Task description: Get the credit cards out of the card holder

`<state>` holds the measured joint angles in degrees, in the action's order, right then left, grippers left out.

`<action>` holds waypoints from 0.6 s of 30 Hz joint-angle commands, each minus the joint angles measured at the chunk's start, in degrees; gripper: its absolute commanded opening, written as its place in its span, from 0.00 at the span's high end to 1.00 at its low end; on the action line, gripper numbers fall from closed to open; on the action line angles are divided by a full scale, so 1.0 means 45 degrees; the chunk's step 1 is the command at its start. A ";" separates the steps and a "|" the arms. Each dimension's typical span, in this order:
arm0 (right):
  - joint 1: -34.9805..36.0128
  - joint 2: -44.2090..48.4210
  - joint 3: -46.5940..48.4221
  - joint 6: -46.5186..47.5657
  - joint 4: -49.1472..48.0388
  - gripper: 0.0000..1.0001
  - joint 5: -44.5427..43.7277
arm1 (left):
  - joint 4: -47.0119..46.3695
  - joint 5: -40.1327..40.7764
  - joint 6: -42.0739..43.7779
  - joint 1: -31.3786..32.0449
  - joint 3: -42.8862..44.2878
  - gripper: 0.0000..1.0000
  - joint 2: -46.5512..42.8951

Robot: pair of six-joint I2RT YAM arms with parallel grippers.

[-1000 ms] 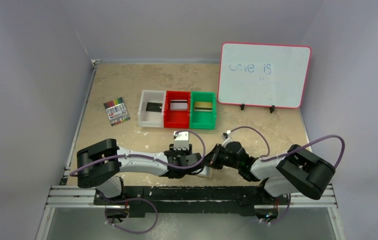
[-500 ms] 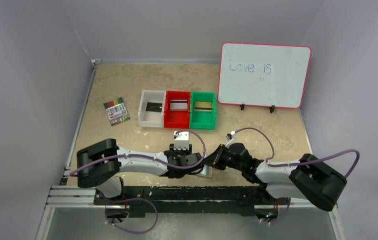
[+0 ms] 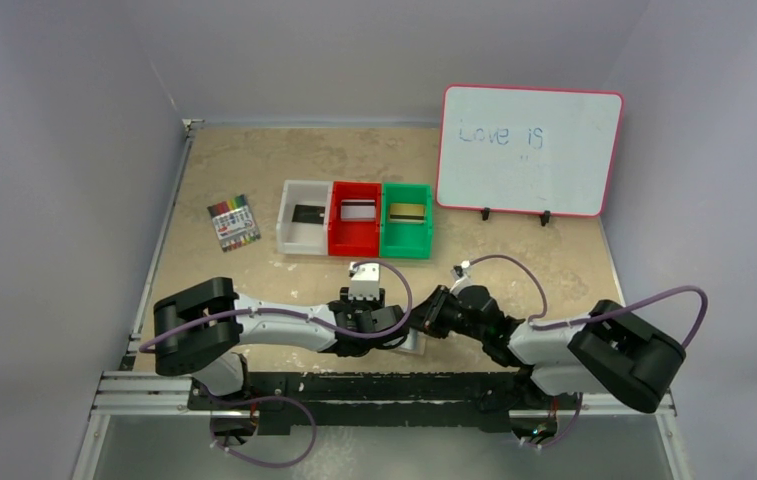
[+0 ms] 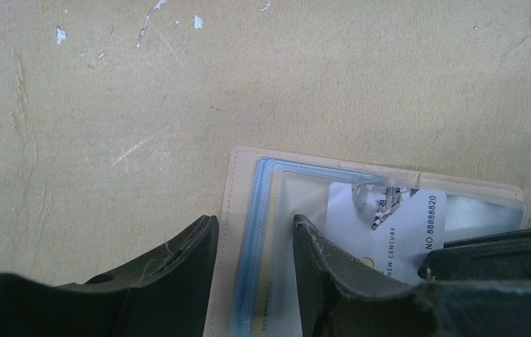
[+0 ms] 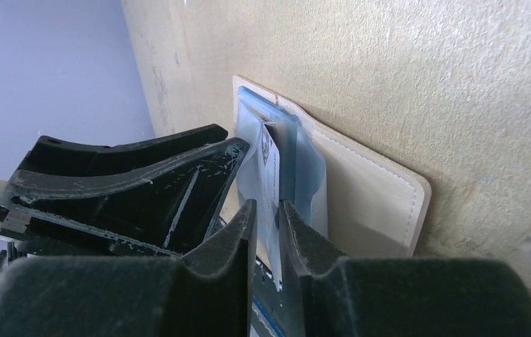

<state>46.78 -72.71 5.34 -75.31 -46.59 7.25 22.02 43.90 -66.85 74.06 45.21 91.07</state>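
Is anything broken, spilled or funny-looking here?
Nothing is spilled or broken. The table is only scratched, with a few white flecks, and the whiteboard message stops at "Love is".

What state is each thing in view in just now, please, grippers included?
Card holder: open flat, white card in its clear sleeve.
Left gripper: open, astride the holder's edge.
Right gripper: slightly open around the sleeve's edge.
White bin: holds a black card.
Red bin: holds a silver card.
Green bin: holds a gold card.
Whiteboard: upright, written on.
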 commanded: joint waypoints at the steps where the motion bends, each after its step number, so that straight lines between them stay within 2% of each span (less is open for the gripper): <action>1: -0.0065 -0.0373 -0.0016 -0.0272 -0.1303 0.80 0.0237 | 0.0553 -0.0644 0.0196 0.0104 -0.0292 0.57 0.0009; 8: -0.0065 -0.0792 0.0173 -0.0139 -0.1490 0.87 0.0343 | 0.0603 -0.0581 0.0102 0.0124 -0.0311 0.58 -0.0002; 11: -0.0066 -0.0693 0.0189 -0.0030 -0.1290 0.98 0.0319 | 0.0716 -0.0477 -0.0026 0.0124 -0.0331 0.58 -0.0076; 18: -0.0065 0.1420 0.0183 0.0404 0.1367 1.00 -0.0454 | 0.0771 -0.0208 -0.0190 0.0119 -0.0456 0.58 -0.0402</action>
<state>46.74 -71.99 5.32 -75.40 -46.78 8.21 22.11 44.03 -66.96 74.32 44.88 90.50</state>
